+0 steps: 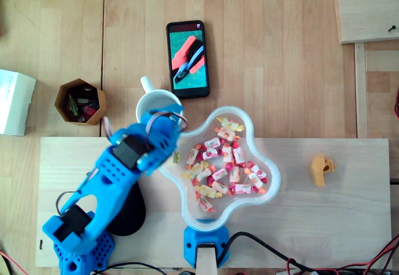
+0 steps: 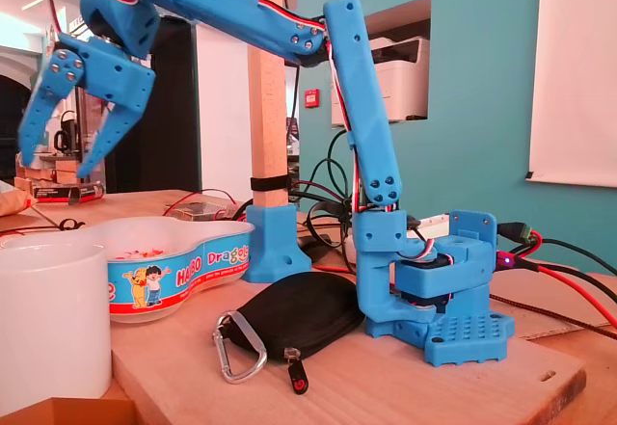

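Note:
In the fixed view my blue gripper (image 2: 58,163) hangs open high above the table, fingers pointing down with nothing between them. Below it are a white mug (image 2: 48,319) and a lobed white bowl (image 2: 183,269) with a printed rim. From overhead the arm's wrist (image 1: 157,138) lies over the gap between the mug (image 1: 154,103) and the left rim of the bowl (image 1: 267,153), hiding the fingertips. The bowl holds several wrapped candies (image 1: 227,166). A yellow candy (image 1: 176,158) shows right beside the wrist at the bowl's left edge.
A black pouch (image 2: 299,314) with a carabiner (image 2: 241,348) lies by the arm's base (image 1: 81,250). A phone (image 1: 187,58), a brown pen holder (image 1: 80,101), a white box (image 1: 14,102) and an orange object (image 1: 322,169) are around. A wooden post (image 2: 267,107) rises behind the bowl.

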### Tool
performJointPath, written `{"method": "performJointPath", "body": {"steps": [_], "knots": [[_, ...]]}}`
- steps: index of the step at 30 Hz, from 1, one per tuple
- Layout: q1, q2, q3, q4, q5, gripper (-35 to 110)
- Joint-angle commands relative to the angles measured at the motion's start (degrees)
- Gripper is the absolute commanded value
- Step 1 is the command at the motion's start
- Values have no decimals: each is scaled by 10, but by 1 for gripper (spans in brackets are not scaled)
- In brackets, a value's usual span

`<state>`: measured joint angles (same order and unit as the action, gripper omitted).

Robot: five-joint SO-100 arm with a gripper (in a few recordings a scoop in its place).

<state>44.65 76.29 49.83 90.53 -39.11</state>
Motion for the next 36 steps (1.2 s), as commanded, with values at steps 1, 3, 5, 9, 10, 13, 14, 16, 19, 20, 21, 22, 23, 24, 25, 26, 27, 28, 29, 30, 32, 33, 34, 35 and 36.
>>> {"method": "performJointPath", "body": {"steps": [1, 3, 5, 9, 10, 13, 14, 16, 19, 20, 21, 22, 23, 24, 25, 26, 27, 28, 29, 30, 32, 33, 34, 35, 36], "knots": [[47, 33, -18, 11, -62, 20], [62, 19, -18, 11, -101, 20], [69, -5, -18, 4, -136, 20], [75, -67, -28, -2, -171, 20], [75, -79, -28, -6, -171, 20], [70, -102, -28, -27, -166, 20], [70, -104, -27, -31, -166, 20], [70, -105, -27, -32, -166, 20], [80, -105, -27, -34, -175, 19], [81, -106, -27, -40, -175, 19], [83, -110, -27, -41, -176, 19], [88, -114, -27, -41, -176, 19], [98, -117, -24, -41, -176, 19], [112, -121, -19, -41, -176, 19], [123, -130, -18, -41, -176, 19], [131, -140, -18, -41, -176, 19], [139, -150, -21, -41, -176, 19], [142, -161, -24, -41, -176, 19], [142, -171, -25, -41, -176, 19], [142, -176, -26, -41, -176, 19], [142, -181, -26, -41, -176, 19], [142, -182, -26, -41, -176, 19], [142, -185, -26, -41, -176, 19], [142, -185, -26, -41, -176, 19], [142, -185, -26, -41, -176, 19]]}}
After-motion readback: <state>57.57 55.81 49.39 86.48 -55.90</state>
